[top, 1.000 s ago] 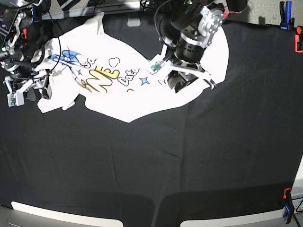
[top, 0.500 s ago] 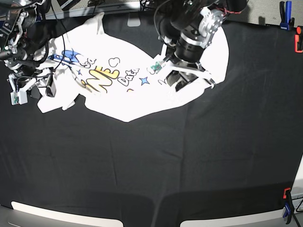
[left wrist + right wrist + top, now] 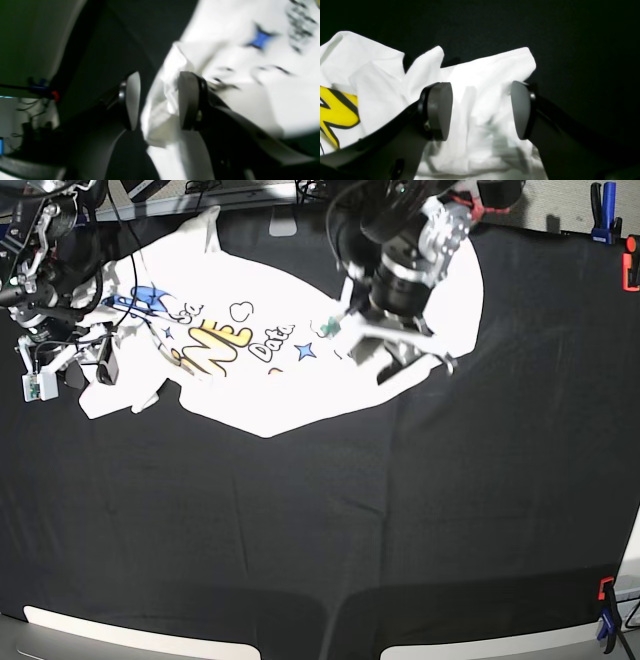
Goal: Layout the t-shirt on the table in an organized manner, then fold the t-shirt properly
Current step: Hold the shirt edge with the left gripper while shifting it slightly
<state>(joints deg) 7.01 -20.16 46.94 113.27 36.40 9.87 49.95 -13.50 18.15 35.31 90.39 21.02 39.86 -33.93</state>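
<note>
As left gripper (image 3: pixel 156 102) opened since prev, t-shirt (image 3: pixel 260 320) fold loose btwn pads

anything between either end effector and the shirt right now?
Nothing visible. The left end effector stands open with a bunched fold of the t-shirt directly between its pads. The right end effector is open too, over white fabric of the shirt, no other object in the gap. Only the table surrounds the shirt.
</note>
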